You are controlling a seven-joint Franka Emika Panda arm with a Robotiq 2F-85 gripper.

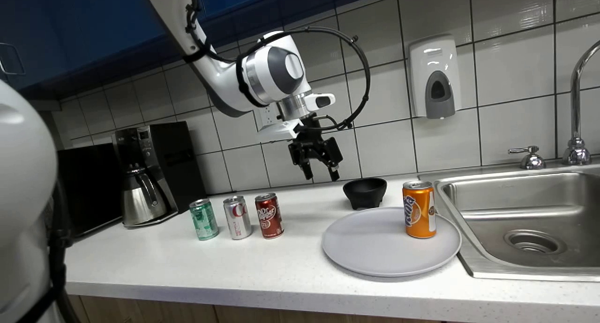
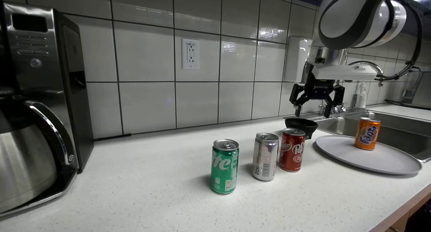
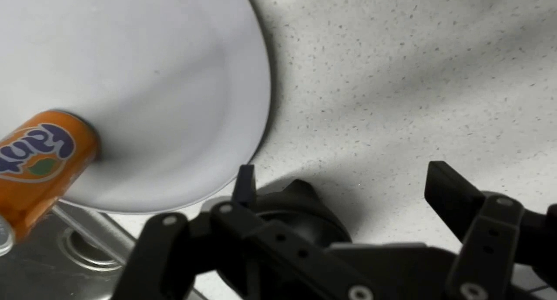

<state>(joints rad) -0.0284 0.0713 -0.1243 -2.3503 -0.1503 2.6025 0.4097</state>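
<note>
My gripper (image 1: pixel 321 174) hangs in the air over the counter, fingers spread wide with nothing between them. Nearest to it is a small black bowl (image 1: pixel 364 192), lower down by the tiled wall. In the wrist view the gripper (image 3: pixel 341 171) partly covers that bowl (image 3: pixel 300 204). A grey round plate (image 1: pixel 365 248) lies beside the bowl, with an orange Fanta can (image 1: pixel 419 210) upright near its sink-side rim. Away from the sink stand three upright cans: a green Sprite (image 2: pixel 224 168), a silver one (image 2: pixel 265 158) and a dark red Dr Pepper (image 2: pixel 291 151).
A steel sink (image 1: pixel 473 248) with a faucet (image 1: pixel 576 112) borders the plate. At the opposite end stands a coffee maker (image 1: pixel 161 168) with its carafe. The tiled wall carries a soap dispenser (image 1: pixel 435 77) and an outlet (image 2: pixel 190 54); blue cabinets (image 1: pixel 93 27) hang above.
</note>
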